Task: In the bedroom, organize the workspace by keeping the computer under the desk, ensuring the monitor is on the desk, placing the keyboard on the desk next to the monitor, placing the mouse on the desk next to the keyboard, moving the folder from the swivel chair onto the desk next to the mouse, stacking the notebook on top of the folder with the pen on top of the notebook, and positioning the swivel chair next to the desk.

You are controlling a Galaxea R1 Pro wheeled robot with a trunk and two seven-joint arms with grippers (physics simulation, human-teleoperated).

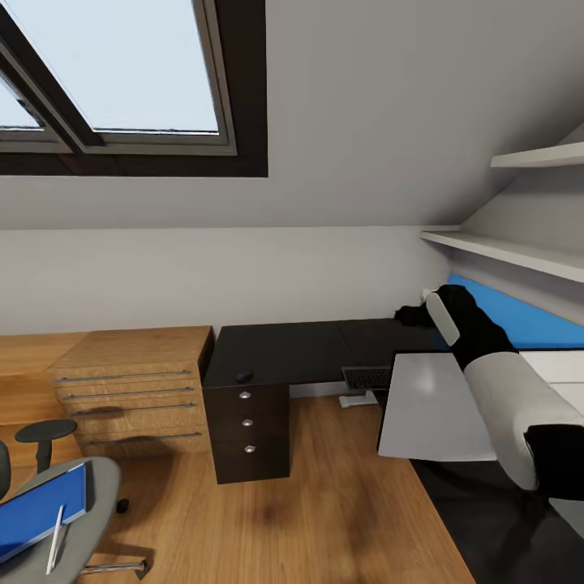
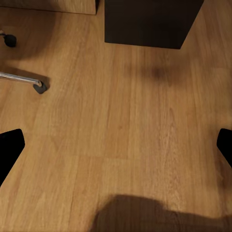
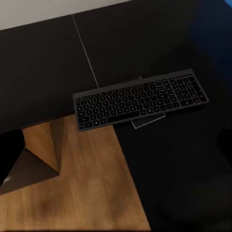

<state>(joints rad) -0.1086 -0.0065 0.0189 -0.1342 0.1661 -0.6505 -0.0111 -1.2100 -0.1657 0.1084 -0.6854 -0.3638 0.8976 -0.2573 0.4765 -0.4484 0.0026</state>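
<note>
Keyboard [image 3: 140, 99] work looks like the step in hand. The keyboard lies flat on the black desk [image 1: 284, 353], right at the inner corner where the two parts of the L meet, and one end of it sticks out a bit over the desk edge. Something thin and pale peeks out from under it. The right arm [image 1: 495, 389] reaches out over that part of the desk, and the right jaws stand wide open above the keyboard, holding nothing. The left jaws are open too, hanging over the wood floor [image 2: 116, 121] near the drawer unit [image 1: 247, 434].

The mouse [image 1: 243, 375] sits on the desk near its front edge, above the drawers. The blue folder [image 1: 36, 511] lies on the seat of the swivel chair [image 1: 81, 519], away from the desk, and the pen [image 1: 57, 539] lies on the folder's edge. A big white flat thing [image 1: 430, 405], maybe the back of the monitor, stands close to the right arm.

The next move probably calls for the right jaws to come down and close on the keyboard's long edges. A slim keyboard is hard to pinch, so it could slip.
</note>
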